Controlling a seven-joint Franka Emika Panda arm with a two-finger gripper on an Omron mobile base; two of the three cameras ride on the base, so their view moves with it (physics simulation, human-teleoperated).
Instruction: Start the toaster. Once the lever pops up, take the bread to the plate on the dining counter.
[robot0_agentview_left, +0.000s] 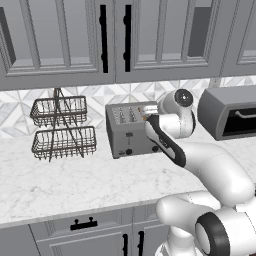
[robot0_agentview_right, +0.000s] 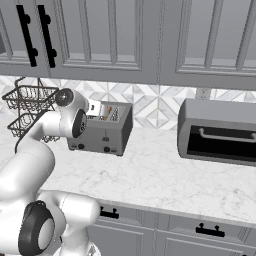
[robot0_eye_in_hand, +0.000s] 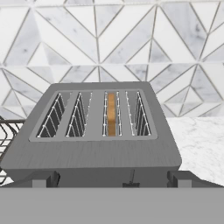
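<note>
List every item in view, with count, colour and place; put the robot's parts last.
toaster: one, grey, on the worktop against the tiled wall
bread: one slice, golden-tan, down in the toaster's third slot from the left in the hand view
toaster oven: one, grey with dark window, right of the toaster
wire basket rack: one, dark, two tiers, left of the toaster
worktop: one, white marble
wall cabinets: grey, black handles, above
gripper: one, open, above the toaster's front
</note>
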